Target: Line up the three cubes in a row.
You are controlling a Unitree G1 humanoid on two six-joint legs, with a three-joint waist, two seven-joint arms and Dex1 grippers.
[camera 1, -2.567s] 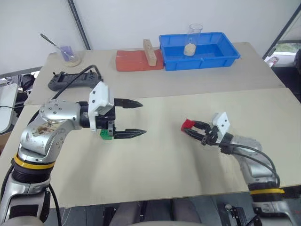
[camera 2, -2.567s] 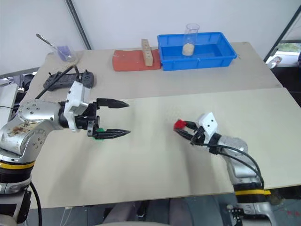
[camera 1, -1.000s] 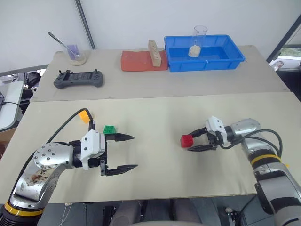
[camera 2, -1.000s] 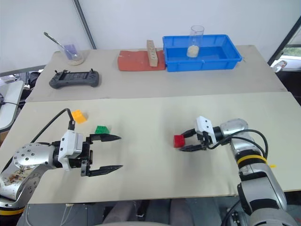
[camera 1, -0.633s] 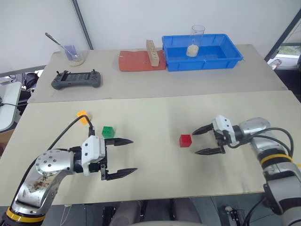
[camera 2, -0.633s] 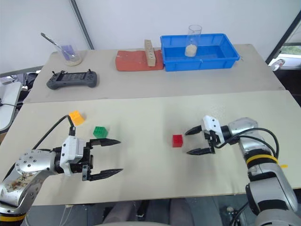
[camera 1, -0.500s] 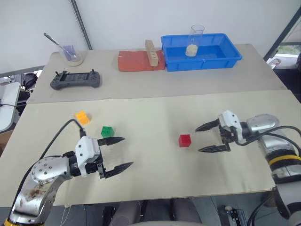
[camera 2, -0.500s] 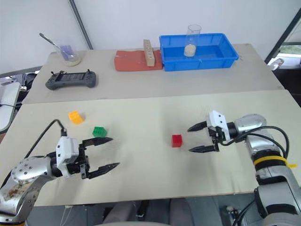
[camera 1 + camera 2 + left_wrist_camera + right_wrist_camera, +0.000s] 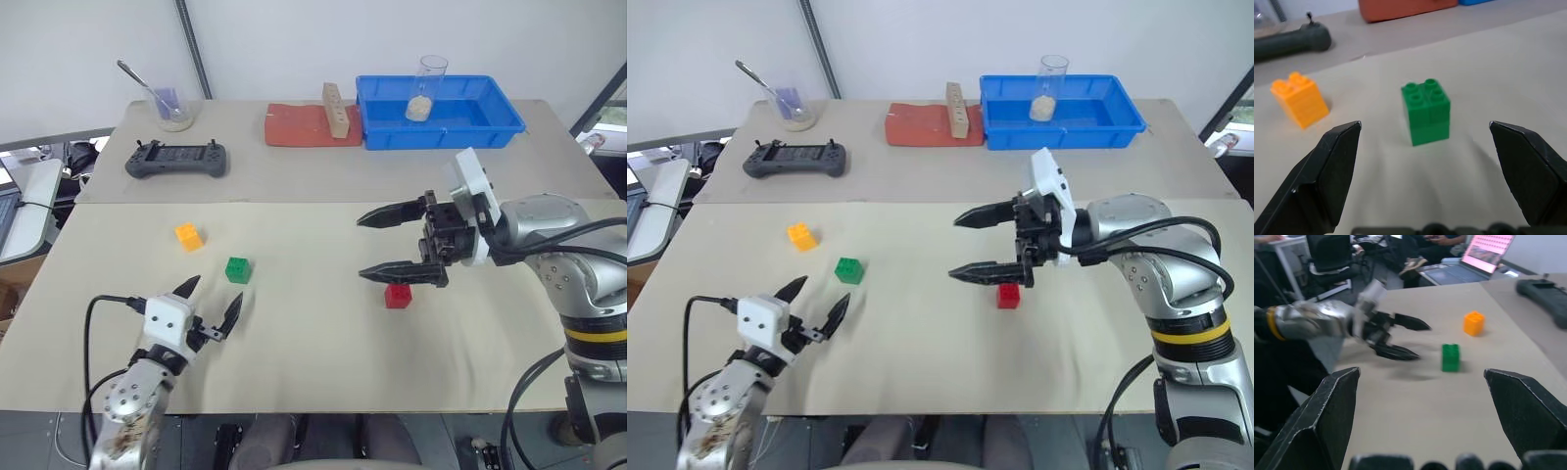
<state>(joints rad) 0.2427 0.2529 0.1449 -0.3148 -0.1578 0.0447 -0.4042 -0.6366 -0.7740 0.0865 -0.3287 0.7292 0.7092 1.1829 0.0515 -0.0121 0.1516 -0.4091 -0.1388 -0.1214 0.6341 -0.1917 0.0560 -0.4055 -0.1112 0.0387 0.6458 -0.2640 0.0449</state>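
Observation:
Three cubes lie apart on the near table: the orange-yellow cube at the left, the green cube just right of it and nearer, and the red cube well off to the right. My left gripper is low near the front edge, open and empty, pointing at the green cube, which stands a short way ahead of its fingers. My right gripper hangs above the table, open and empty, pointing left, with its lower finger just over the red cube.
On the far table are a blue bin holding a glass beaker, a tan wooden block on a red mat, a black controller and a cup with a spoon. A seam divides the two tables.
My right gripper released the red cube onto the table, opened wide, rose and swung left above it. My left gripper dropped toward the front edge and turned to face the green cube.

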